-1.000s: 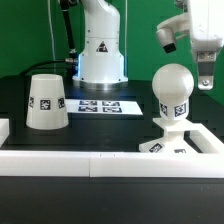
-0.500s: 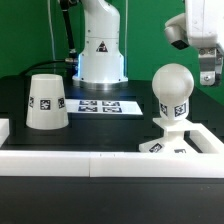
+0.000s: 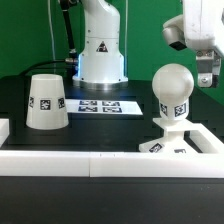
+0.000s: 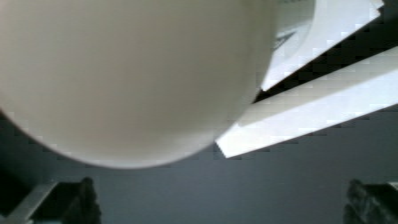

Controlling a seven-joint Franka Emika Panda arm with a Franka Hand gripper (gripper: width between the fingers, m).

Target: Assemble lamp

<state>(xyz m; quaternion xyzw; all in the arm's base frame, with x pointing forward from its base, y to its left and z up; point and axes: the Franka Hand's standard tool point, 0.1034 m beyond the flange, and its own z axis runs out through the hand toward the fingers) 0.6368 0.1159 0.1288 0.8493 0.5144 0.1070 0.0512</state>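
Observation:
The round white bulb (image 3: 172,88) stands on its stem on the flat square base (image 3: 170,147) at the exterior view's right, both with square tags. The tapered shade (image 3: 46,102) stands mouth-down at the exterior view's left. My gripper (image 3: 205,78) hangs just right of the bulb, at about its height, not touching it. In the wrist view the bulb (image 4: 134,80) fills much of the picture, and the two dark fingertips (image 4: 71,200) stand far apart with nothing between them. The gripper is open.
The white robot pedestal (image 3: 101,55) with a triangle sticker stands at the back. The marker board (image 3: 100,105) lies in front of it. A white raised rail (image 3: 90,162) runs along the table's front and right side.
The gripper has barely moved, still beside the bulb. The lamp parts have not moved.

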